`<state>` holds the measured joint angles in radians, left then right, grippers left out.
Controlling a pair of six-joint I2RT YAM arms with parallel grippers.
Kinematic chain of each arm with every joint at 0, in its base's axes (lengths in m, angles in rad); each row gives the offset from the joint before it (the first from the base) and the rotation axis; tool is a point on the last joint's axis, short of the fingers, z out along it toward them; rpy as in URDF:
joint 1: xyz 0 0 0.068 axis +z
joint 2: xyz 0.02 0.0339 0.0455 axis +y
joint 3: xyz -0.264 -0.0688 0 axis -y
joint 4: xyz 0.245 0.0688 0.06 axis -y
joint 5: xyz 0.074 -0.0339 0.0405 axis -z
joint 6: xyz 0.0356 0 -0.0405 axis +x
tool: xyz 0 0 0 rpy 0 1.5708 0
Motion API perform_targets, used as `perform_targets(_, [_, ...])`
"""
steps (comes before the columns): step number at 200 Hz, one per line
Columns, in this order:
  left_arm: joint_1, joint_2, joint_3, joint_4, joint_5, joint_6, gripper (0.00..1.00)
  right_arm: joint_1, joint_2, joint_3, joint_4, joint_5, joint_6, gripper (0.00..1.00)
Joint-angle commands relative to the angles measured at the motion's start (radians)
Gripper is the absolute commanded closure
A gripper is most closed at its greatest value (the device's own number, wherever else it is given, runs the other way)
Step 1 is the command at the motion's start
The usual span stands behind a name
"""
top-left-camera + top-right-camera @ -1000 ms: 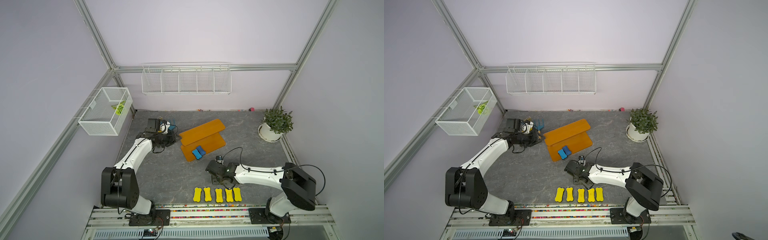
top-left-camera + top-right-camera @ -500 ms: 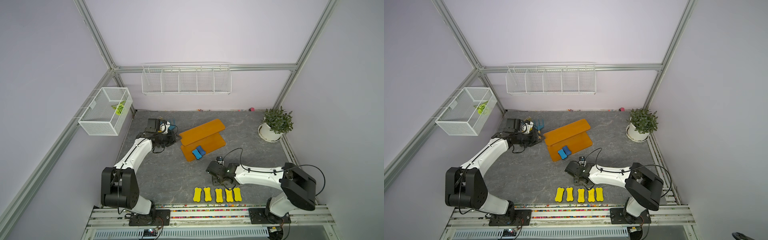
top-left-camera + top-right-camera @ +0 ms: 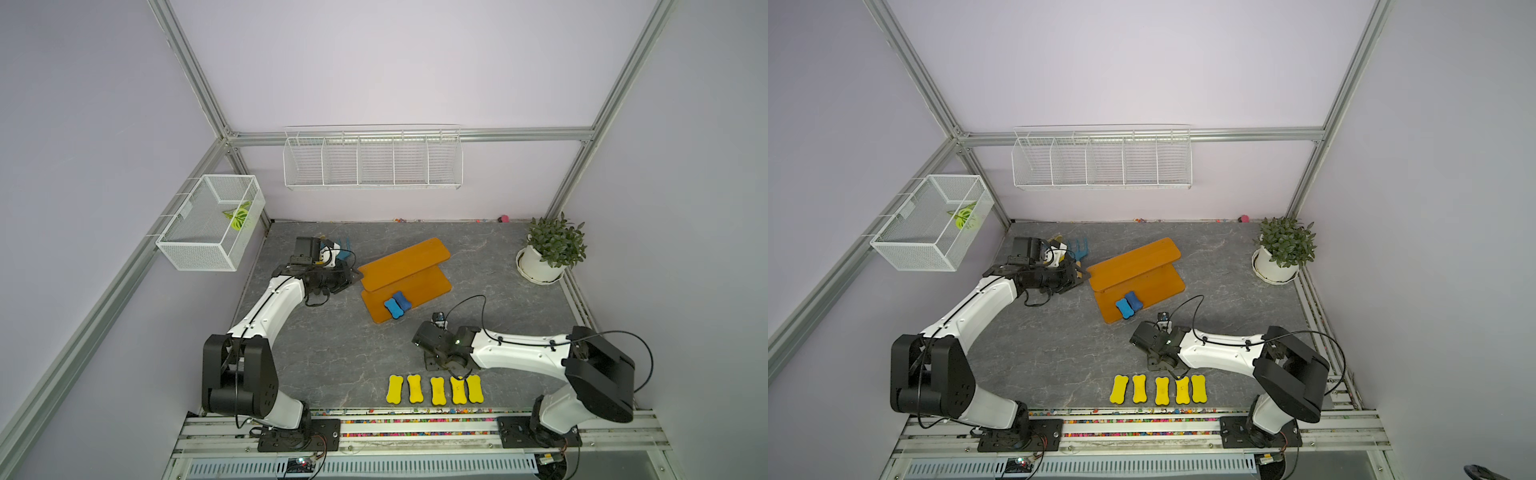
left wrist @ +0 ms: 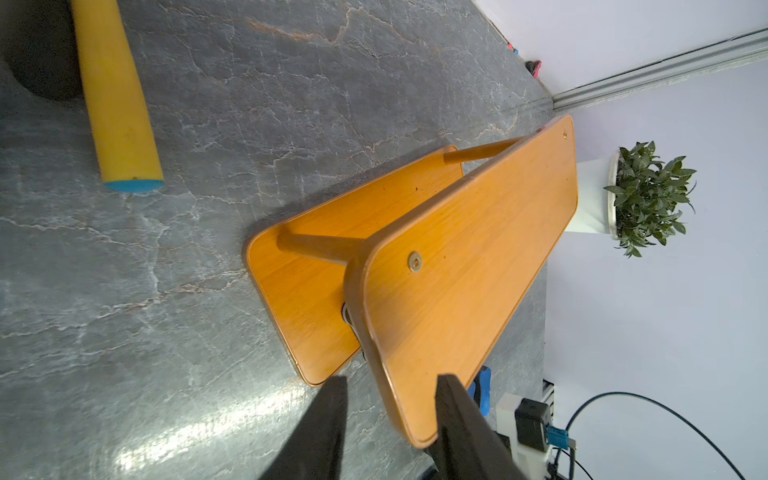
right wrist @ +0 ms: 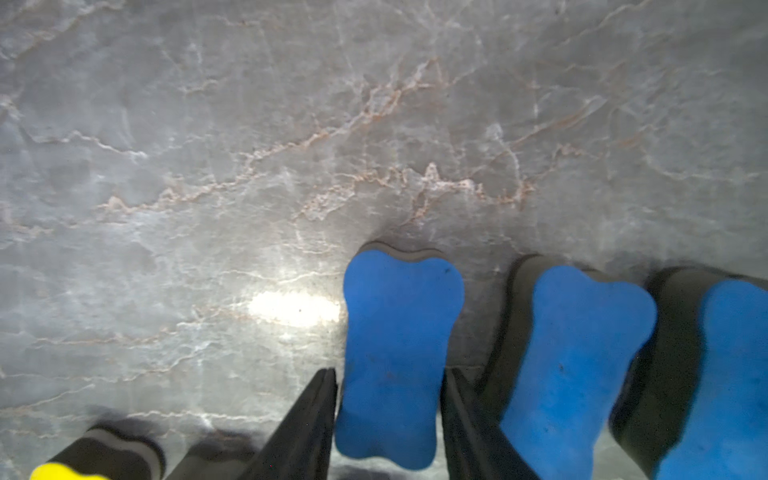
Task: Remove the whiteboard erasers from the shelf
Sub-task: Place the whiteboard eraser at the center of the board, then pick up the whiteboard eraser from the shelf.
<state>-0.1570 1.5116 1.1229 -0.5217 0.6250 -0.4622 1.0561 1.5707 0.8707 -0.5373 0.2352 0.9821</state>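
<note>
Foam: erasers (image 3: 392, 308) look light, squashy, felt-backed; I'd pinch the narrow waist.
Where: two blue on shelf (image 3: 419, 286) lower board, near end; yellow row (image 3: 435, 390) along tabletop (image 3: 332, 353) front edge.
Right gripper (image 5: 388, 370): my fingers flank a blue one (image 5: 395, 332) on the tabletop; grip unclear; wrist low.
Left gripper (image 4: 392, 377): fingers straddle shelf's top-board corner; clamp unclear.

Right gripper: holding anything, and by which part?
Cannot be told: the right gripper flanks a blue eraser at its narrow waist, close against both sides, eraser resting on the table.
</note>
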Motion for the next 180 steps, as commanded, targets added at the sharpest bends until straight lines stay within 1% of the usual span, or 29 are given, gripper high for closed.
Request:
perform_targets(1, [0.001, -0.002, 0.002, 0.001, -0.008, 0.000, 0.59, 0.007, -0.034, 0.019, -0.044, 0.026, -0.028, 0.51])
perform_targets(15, [0.001, -0.004, 0.002, 0.003, -0.007, 0.000, 0.59, 0.006, -0.047, 0.022, -0.049, 0.028, -0.036, 0.49])
perform_targets(36, [0.001, -0.002, 0.003, 0.007, -0.004, -0.001, 0.59, 0.002, -0.069, 0.029, -0.063, 0.034, -0.046, 0.49])
perform_targets(49, [0.000, -0.003, 0.003, 0.011, -0.001, -0.005, 0.59, -0.004, -0.096, 0.030, -0.044, 0.031, -0.074, 0.48])
perform_targets(77, [-0.021, 0.006, 0.007, 0.015, 0.002, -0.018, 0.58, -0.063, -0.148, 0.017, 0.098, -0.037, -0.175, 0.48])
perform_targets(108, [-0.039, 0.020, 0.013, 0.012, -0.013, -0.031, 0.58, -0.151, -0.161, 0.013, 0.237, -0.112, -0.259, 0.49])
perform_targets(145, [-0.040, 0.023, 0.010, 0.008, -0.022, -0.048, 0.63, -0.259, -0.115, -0.004, 0.417, -0.205, -0.288, 0.50])
perform_targets(163, [-0.043, 0.021, 0.002, 0.014, -0.022, -0.062, 0.66, -0.286, -0.075, 0.002, 0.491, -0.229, -0.292, 0.50])
perform_targets(180, [-0.047, 0.013, -0.016, 0.021, -0.023, -0.075, 0.67, -0.304, -0.038, 0.011, 0.550, -0.244, -0.291, 0.51])
